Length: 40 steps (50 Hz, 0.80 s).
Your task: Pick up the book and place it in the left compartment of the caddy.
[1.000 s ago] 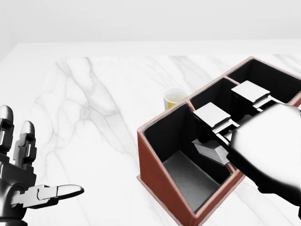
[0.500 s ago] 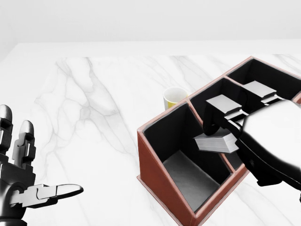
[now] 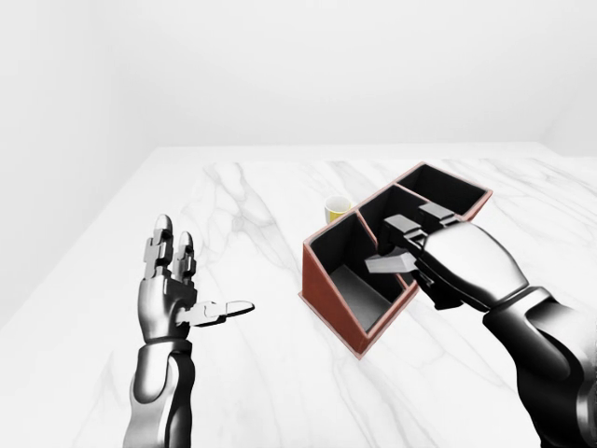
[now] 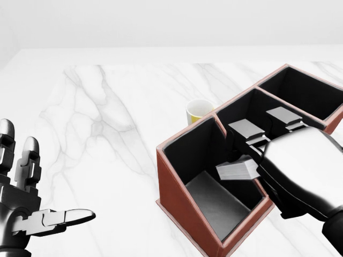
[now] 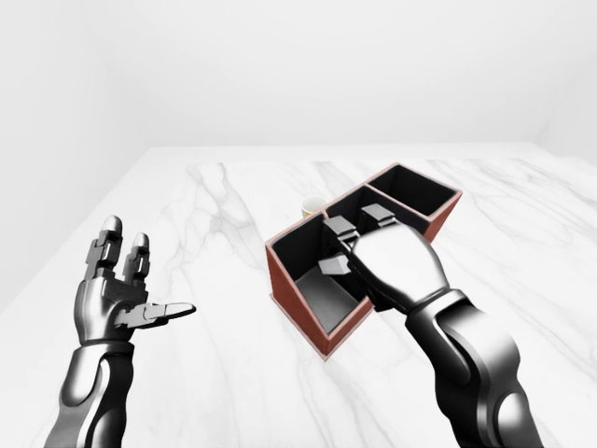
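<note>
Fingers of the left hand (image 3: 173, 285) are spread wide and hold nothing, at nine o'clock from the caddy (image 4: 182, 184). Its left compartment (image 4: 214, 201) looks unfilled. At three o'clock the right hand (image 4: 268, 158) pinches the book (image 4: 236, 170) above that compartment's right edge, not yet let go. Judged so: pickup done; lowering and release remain.

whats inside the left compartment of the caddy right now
The left compartment of the caddy shows a bare grey floor and dark walls. The book, held by the right hand, hangs over its right side, hiding the part of that wall behind it.
</note>
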Available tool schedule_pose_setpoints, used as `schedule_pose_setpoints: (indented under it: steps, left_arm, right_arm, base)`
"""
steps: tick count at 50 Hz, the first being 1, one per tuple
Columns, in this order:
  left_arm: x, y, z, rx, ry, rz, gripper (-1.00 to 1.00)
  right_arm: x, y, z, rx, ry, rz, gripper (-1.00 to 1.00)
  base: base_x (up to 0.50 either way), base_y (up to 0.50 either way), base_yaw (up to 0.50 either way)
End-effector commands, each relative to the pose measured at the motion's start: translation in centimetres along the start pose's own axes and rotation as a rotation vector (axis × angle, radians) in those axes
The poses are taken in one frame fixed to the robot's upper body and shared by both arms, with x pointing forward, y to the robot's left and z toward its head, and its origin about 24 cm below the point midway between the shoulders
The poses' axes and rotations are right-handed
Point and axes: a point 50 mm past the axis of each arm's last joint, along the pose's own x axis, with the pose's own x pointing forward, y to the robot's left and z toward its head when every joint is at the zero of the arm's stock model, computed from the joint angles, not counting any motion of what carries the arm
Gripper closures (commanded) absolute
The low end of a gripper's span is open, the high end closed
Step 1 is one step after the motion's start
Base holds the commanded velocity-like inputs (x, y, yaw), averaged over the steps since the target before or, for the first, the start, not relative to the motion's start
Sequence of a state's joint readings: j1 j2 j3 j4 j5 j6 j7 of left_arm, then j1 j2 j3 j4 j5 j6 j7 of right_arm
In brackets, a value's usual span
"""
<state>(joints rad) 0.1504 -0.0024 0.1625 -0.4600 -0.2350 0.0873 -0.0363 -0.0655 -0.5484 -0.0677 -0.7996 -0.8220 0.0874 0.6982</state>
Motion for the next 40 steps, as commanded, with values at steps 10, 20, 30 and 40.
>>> schedule_pose_setpoints:
  steps: [10, 20, 30, 40]
  left_arm:
    - [0.0, 0.0, -0.1, 0.001, 0.004, -0.001, -1.00]
    - [0.0, 0.0, -0.1, 0.000, 0.004, -0.001, -1.00]
    - [0.0, 0.0, 0.0, -0.001, 0.000, -0.001, -1.00]
    - [-0.1, 0.0, 0.2, -0.003, -0.007, 0.000, -1.00]
  right_arm:
    - [0.5, 0.7, -0.8, 0.003, 0.094, -0.008, 1.00]
    - [0.7, 0.9, -0.3, -0.010, 0.082, 0.002, 1.00]
    - [0.8, 1.2, 0.3, -0.032, 0.064, 0.013, 1.00]
    - [0.8, 1.1, 1.0, -0.048, 0.024, 0.019, 1.00]
  base:
    - [0.00, 0.00, 0.00]
    - [0.00, 0.00, 0.00]
    - [0.00, 0.00, 0.00]
    - [0.00, 0.00, 0.00]
